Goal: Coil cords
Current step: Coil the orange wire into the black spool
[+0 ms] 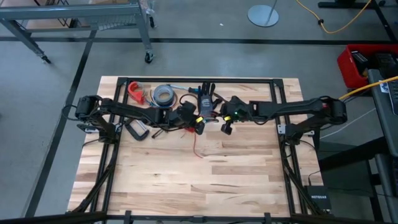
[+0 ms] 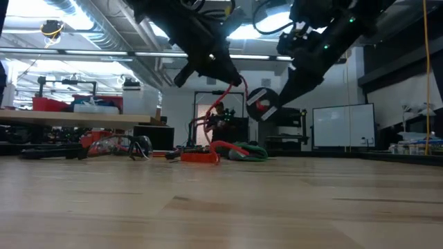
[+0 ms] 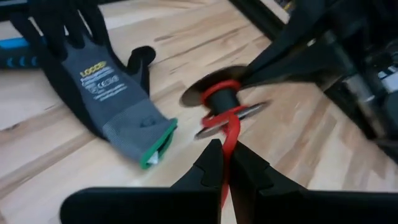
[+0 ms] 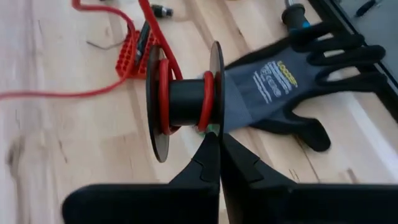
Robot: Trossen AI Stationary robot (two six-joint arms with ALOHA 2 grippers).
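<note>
From above, both arms reach toward the middle of the wooden counter (image 1: 186, 180). The left claw (image 1: 198, 122) and right claw (image 1: 225, 124) nearly meet just in front of a grey-and-black work glove (image 1: 206, 99). A thin red cord (image 1: 194, 144) trails from between them toward the counter's near side. A grey tape roll (image 1: 163, 94) and a red clamp (image 1: 135, 91) lie at the far edge, with a black C-shaped clamp (image 1: 138, 130) under the left arm.

In the low view, both claws hang above the counter (image 2: 221, 207). The right claw (image 2: 271, 101) carries a small spool (image 2: 259, 104) wound with red. The red cord (image 2: 225, 117) drops from the left claw (image 2: 228, 77) to a red block (image 2: 199, 157) lying on the wood. The tape roll lies farther off.

The left wrist view shows the left claw (image 3: 227, 168) pinched shut on the red cord (image 3: 231, 134), which runs up to the spool (image 3: 221, 106), a black hub between two thin discs. The glove (image 3: 102, 87) lies flat beside it.

The right wrist view shows the right claw (image 4: 217, 155) closed narrow on the edge of one spool (image 4: 183, 99) disc. Red cord (image 4: 163, 93) loops sit on the hub, and the cord runs back across the counter (image 4: 62, 137) past the red block (image 4: 132, 56). The glove (image 4: 292, 81) lies behind the spool.
</note>
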